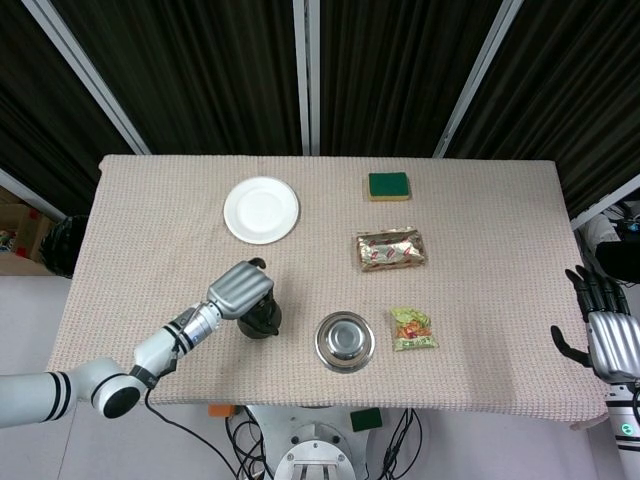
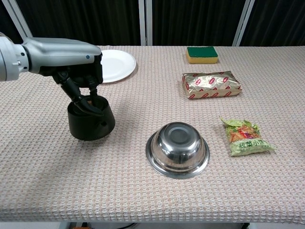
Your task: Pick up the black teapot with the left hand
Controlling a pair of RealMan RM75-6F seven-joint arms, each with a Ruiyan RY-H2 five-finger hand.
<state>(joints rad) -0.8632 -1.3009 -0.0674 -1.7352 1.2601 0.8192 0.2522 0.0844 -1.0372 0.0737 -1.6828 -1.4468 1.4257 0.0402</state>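
The black teapot (image 2: 90,123) hangs from my left hand (image 2: 76,76), whose fingers curl around its top from above. In the head view the teapot (image 1: 262,318) shows just under the silver back of my left hand (image 1: 240,289), left of the steel bowl. Whether its base touches the cloth I cannot tell. My right hand (image 1: 603,330) rests beyond the table's right edge with its fingers spread and nothing in it; the chest view does not show it.
A steel bowl (image 2: 177,149) sits right of the teapot. A white plate (image 2: 112,65) lies behind the left hand. Further right are a foil snack bag (image 2: 211,84), a green snack packet (image 2: 245,136) and a green-and-yellow sponge (image 2: 202,54).
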